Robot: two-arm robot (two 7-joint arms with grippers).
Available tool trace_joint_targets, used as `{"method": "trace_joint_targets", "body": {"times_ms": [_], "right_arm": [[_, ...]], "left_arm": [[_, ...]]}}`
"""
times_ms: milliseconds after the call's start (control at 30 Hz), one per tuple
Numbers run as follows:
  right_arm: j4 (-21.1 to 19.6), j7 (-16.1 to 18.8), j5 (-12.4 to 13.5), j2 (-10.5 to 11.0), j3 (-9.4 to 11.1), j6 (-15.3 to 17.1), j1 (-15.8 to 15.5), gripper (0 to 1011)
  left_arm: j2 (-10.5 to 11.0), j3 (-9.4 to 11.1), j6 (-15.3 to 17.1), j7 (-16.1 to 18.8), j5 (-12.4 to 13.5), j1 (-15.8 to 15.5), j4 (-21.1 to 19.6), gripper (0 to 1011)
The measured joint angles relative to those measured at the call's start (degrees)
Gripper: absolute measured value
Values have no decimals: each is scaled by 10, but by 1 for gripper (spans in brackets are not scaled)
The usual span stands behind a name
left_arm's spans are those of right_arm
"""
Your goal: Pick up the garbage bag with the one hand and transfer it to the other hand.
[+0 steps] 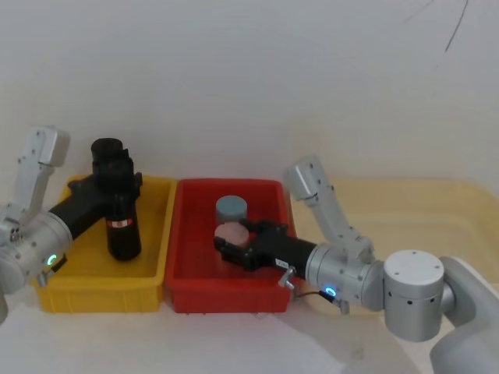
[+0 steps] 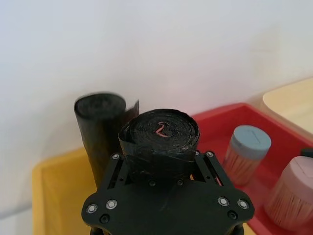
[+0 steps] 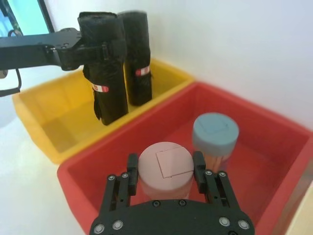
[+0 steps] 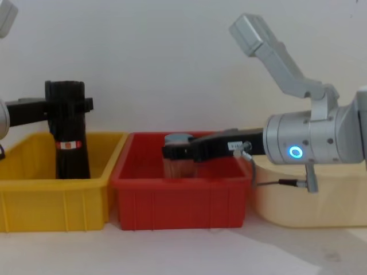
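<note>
Black garbage bag [image 3: 108, 98], left hand [image 3: 100, 49] clamped — twin [image 3: 138, 49] half-hidden

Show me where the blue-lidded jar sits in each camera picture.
Head view: blue-lidded jar at centre, in the red bin's far half.
Left wrist view: jar at right, mid-height.
Right wrist view: jar right of centre.
Chest view: jar at centre, lid above the rim.
Shared landmark: the red bin.
</note>
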Motion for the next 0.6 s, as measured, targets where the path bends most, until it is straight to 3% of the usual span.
{"method": "trace_joint_targets", "body": {"times_ms": [300,600], "right_arm": [[-20,-7,-1,0,20,-27,8,655],[-47,-25,-5,2,46,-53,15,655]], "left_arm": [[1,3,-22,-11,15,-30,3,437],[-2,13,-56,-37,32,-86,22,437]]}}
